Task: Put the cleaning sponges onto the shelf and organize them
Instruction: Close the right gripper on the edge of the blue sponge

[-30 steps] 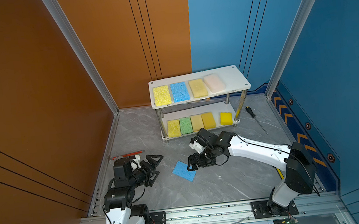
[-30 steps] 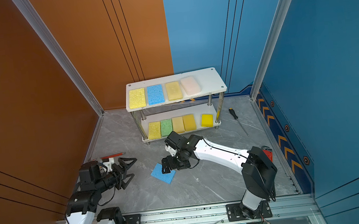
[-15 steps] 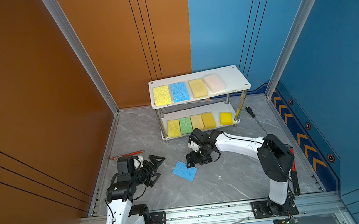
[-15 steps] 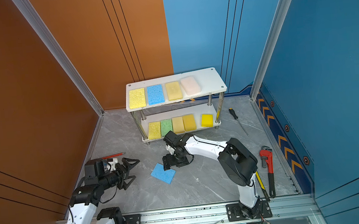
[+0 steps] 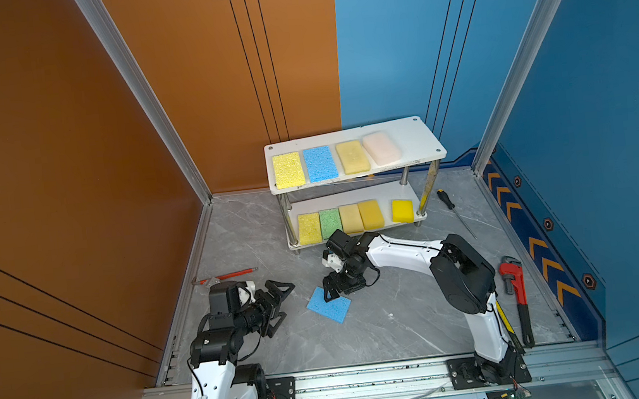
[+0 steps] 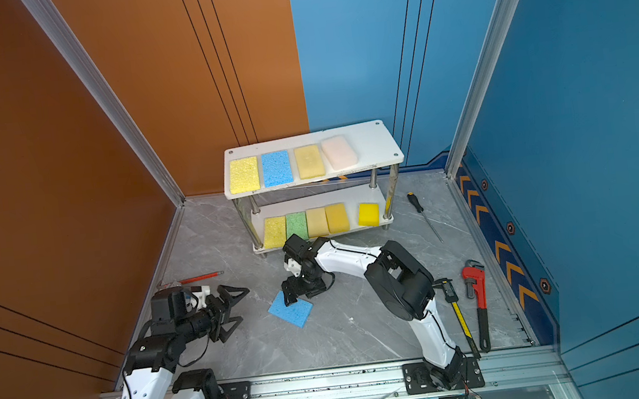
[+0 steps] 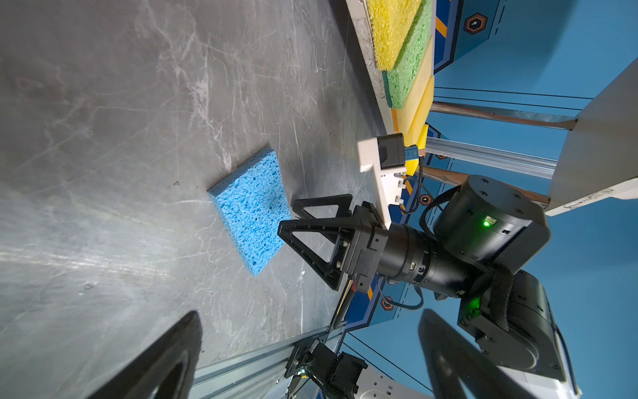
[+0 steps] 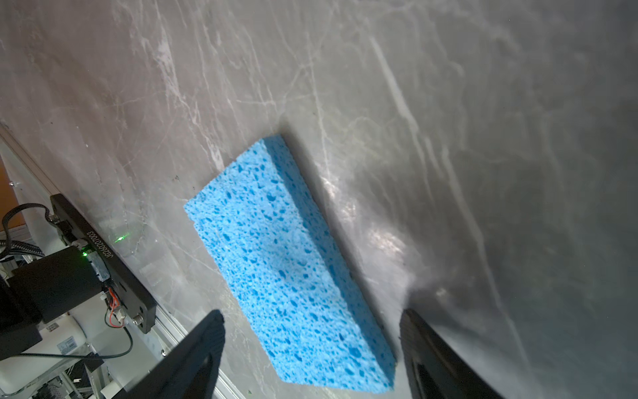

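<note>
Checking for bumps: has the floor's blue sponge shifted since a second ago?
No. The blue sponge lies just as far from the shelf in a top view.

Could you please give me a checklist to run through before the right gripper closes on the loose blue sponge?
1. Right gripper jaws open: ok.
2. Loose blue sponge lies between its fingers: ok.
3. Fingers low enough to pinch its sides: cannot tell.
4. Left gripper open and apart from the sponge: ok.
5. Shelf top board has bare room: ok.
</note>
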`<state>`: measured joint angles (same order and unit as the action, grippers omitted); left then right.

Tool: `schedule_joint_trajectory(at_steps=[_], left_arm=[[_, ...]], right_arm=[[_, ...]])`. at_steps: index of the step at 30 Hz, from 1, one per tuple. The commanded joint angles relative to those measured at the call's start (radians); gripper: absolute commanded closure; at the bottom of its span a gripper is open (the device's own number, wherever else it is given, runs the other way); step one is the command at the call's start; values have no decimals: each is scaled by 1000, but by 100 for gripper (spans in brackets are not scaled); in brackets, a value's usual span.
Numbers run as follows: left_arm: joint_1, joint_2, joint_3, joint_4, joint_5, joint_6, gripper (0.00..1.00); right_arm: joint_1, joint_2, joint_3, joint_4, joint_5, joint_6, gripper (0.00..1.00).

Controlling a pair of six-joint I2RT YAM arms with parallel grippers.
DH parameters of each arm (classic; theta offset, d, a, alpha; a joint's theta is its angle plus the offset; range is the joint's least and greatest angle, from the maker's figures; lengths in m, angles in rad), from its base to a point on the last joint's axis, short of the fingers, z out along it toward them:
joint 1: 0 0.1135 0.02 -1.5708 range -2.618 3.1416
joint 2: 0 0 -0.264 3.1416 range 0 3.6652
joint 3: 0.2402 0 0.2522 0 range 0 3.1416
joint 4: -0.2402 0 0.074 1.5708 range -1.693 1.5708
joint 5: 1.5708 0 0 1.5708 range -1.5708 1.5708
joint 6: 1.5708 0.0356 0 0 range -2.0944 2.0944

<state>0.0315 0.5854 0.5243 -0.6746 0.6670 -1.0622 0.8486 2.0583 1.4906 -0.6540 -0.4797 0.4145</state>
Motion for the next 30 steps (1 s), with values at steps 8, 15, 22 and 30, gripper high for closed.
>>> schedule_joint_trajectory(at_steps=[8, 15, 22, 30], left_arm=[[5, 19, -16, -17, 19, 28, 2], [8, 16, -15, -17, 29, 22, 2], [11, 16, -15, -19, 32, 21, 2], [11, 19, -9, -19, 31, 30, 2]], right_arm=[[55, -38, -68, -30, 10, -12, 27], [71, -11, -44, -43, 131, -9, 49], [110, -7, -32, -73, 234, -36, 71], [114, -70, -30, -82, 282, -38, 93]])
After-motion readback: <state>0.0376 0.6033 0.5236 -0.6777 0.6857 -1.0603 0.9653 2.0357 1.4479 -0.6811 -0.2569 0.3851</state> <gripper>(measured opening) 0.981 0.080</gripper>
